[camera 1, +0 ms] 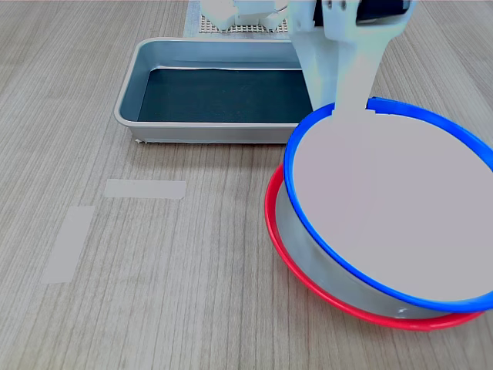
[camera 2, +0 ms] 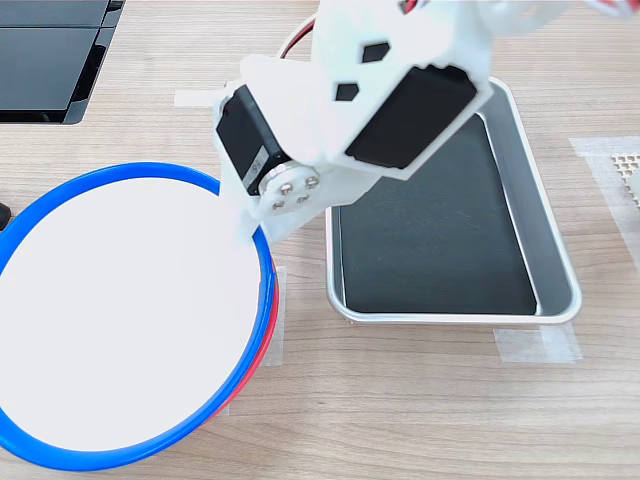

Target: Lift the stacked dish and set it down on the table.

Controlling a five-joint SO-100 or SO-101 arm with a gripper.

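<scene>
Where the table [camera 1: 154, 293] shows bare, it is light grey-brown wood grain, matte, with pale tape strips [camera 1: 145, 189] stuck flat on it. No room beyond the tabletop is visible in either view; a dark flat panel [camera 2: 50, 55] sits at the second exterior view's top left. No readable writing or labels anywhere.

A rectangular grey metal tray [camera 1: 131, 92] with rounded corners and a dark bottom lies on the table, just beside the dishes. A white perforated mat [camera 2: 625, 170] shows at the second exterior view's right edge.

The blue dish [camera 1: 400, 208] is round and shallow, bright blue rim, pale smooth inside, small notch at the rim. It sits tilted in the red dish [camera 1: 323, 297], the side near the arm raised in the first exterior view.

The gripper [camera 1: 350, 100] is white plastic with black servo blocks. It meets the blue rim at the notch. Finger closure on the rim: cannot tell, fingertips hidden by the arm body and washed out against the dish.
</scene>
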